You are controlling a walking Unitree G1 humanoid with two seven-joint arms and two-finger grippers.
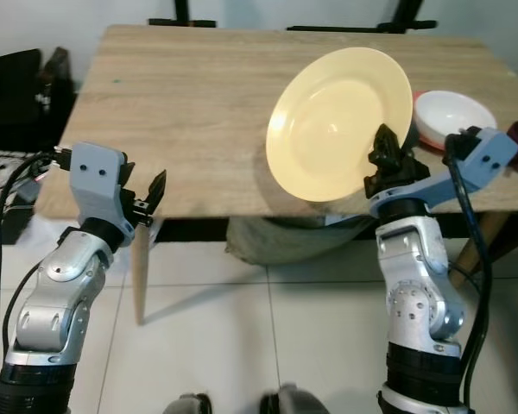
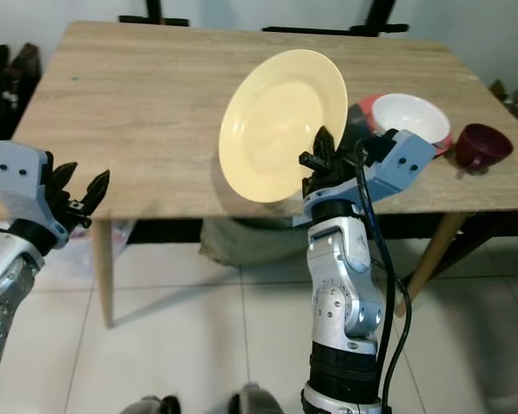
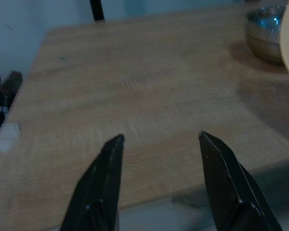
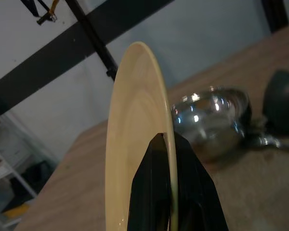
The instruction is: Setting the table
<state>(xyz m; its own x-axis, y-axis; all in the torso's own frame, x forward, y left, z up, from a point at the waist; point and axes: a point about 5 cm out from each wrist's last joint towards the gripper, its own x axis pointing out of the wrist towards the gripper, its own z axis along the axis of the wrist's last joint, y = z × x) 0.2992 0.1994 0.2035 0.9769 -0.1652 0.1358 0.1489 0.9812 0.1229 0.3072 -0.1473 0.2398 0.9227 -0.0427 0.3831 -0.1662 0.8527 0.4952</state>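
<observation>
My right gripper (image 1: 387, 153) is shut on the lower rim of a pale yellow plate (image 1: 337, 121). The plate stands tilted almost on edge above the front right part of the wooden table (image 1: 181, 103). In the right wrist view the plate (image 4: 135, 144) runs edge-on between the two black fingers (image 4: 151, 192). My left gripper (image 1: 152, 195) is open with nothing in it, hovering at the table's front left edge. The left wrist view looks past the spread gripper (image 3: 161, 138) over bare tabletop (image 3: 135, 86).
At the table's right end a white bowl (image 2: 410, 116) sits on a red plate, with a dark red cup (image 2: 482, 145) beside it. A steel bowl (image 4: 209, 120) stands behind the plate. A grey sack (image 1: 285, 237) lies under the table; dark gear (image 1: 13, 95) stands at left.
</observation>
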